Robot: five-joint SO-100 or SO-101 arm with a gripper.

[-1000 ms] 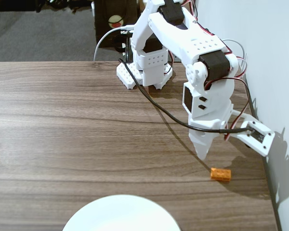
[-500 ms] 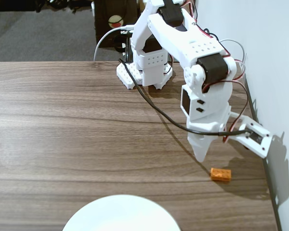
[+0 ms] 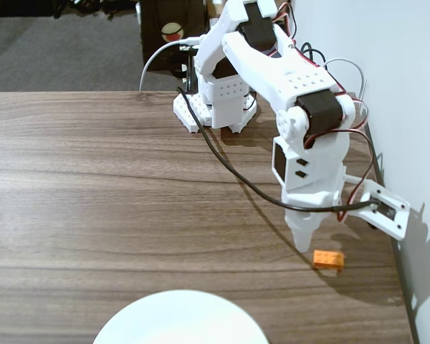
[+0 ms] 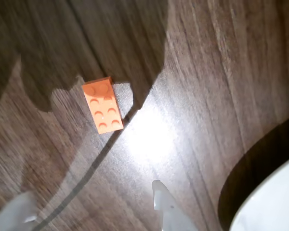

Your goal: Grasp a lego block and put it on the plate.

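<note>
Near the table's right edge in the fixed view, the arm is folded forward from its base and bent down at the wrist, so the gripper points at the wooden table. The gripper tip is held just above and left of the lego block, apart from it. The block lies flat on the table, studs up, untouched, with its long axis roughly left-right in that view, slightly tilted. In the wrist view the lego block is seen with its long axis running up-down, leaning a little to the left, partly under the arm's shadow. Two fingers are seen at the bottom edge, spread apart with nothing between them; the left one is blurred, so the gap is probably wide but hard to judge. The plate is placed left of and nearer than the block, well apart.
</note>
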